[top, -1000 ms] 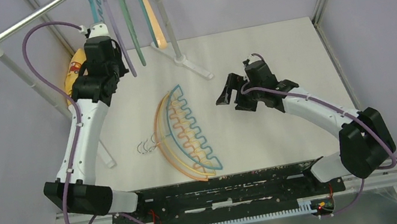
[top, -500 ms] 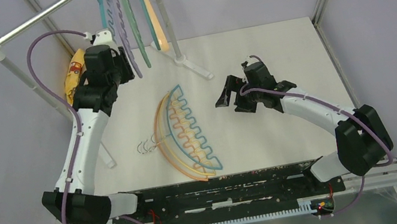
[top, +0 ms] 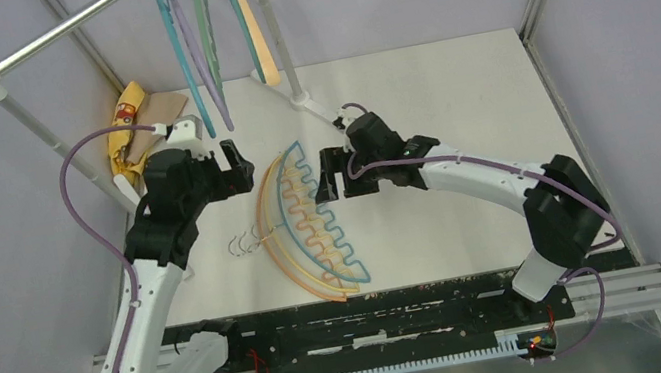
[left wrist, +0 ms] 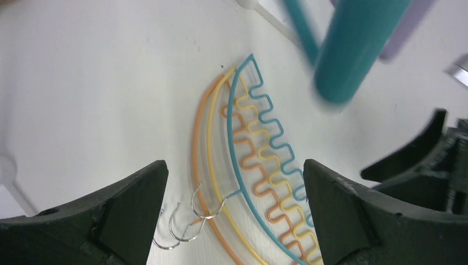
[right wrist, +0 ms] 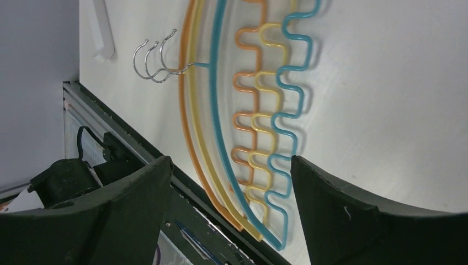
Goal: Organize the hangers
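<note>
Three hangers lie stacked on the table, orange (top: 268, 219), yellow (top: 289, 254) and teal (top: 340, 236), with their metal hooks (top: 245, 244) pointing left. Several more hangers hang from the rack rod: teal (top: 185, 69), purple (top: 205, 76), green (top: 205, 25) and orange (top: 251, 27). My left gripper (top: 237, 167) is open, just left of the stack's far end. In the left wrist view the stack (left wrist: 243, 143) shows between its jaws (left wrist: 234, 165). My right gripper (top: 323, 178) is open at the stack's right side. In the right wrist view its jaws (right wrist: 229, 160) frame the stack's near end (right wrist: 259, 165).
The rack's silver rod (top: 66, 26) runs along the back left on white poles (top: 276, 33), with a foot (top: 322, 112) on the table. A yellow and tan cloth (top: 134, 128) lies at the back left. The black base rail (top: 357, 309) borders the near edge.
My left gripper opened, came away from the hangers on the rod, and dropped toward the stack on the table. My right arm swung left to the stack's right side.
</note>
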Action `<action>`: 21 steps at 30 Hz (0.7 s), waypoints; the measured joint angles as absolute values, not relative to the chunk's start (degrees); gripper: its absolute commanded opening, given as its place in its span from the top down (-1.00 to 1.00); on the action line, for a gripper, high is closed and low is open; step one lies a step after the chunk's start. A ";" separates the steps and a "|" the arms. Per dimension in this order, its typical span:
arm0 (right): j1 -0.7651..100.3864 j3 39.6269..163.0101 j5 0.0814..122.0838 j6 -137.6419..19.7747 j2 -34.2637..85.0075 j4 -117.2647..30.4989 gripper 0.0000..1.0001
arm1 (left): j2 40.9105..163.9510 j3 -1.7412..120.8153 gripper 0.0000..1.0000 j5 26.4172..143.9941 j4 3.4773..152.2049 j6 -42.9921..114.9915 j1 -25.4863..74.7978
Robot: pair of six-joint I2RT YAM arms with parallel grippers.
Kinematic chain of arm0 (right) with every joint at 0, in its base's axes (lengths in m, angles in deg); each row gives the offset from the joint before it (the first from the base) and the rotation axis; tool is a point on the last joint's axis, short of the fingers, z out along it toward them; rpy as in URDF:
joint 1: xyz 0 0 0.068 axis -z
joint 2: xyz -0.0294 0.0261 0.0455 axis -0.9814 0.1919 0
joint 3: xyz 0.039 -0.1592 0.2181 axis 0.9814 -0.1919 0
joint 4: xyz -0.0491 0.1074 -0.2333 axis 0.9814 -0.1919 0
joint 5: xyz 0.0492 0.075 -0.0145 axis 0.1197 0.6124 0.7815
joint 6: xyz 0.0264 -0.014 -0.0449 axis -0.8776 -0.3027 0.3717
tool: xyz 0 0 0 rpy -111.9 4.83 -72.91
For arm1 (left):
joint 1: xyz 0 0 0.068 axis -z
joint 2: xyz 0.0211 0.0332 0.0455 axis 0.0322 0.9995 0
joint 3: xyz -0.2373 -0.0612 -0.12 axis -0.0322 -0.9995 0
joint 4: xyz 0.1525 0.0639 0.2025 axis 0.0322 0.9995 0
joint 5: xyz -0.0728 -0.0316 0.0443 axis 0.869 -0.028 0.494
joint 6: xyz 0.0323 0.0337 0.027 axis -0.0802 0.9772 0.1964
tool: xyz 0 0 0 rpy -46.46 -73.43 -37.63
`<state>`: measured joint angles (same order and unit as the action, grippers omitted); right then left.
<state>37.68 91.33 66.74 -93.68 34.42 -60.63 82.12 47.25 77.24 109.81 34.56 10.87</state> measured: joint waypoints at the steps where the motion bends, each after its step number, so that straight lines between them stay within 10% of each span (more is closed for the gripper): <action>1: 36.48 93.19 66.94 -93.37 36.49 -60.37 -0.65 | 80.41 45.50 -0.98 77.90 109.99 34.08 10.87; 21: 30.23 112.80 74.11 -95.17 64.84 -56.09 -0.06 | 71.89 37.28 -0.99 77.11 111.15 30.48 10.87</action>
<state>30.23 112.80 74.11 -95.17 64.84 -56.09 71.89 37.28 77.11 111.15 30.48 10.87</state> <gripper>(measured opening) 0.552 0.990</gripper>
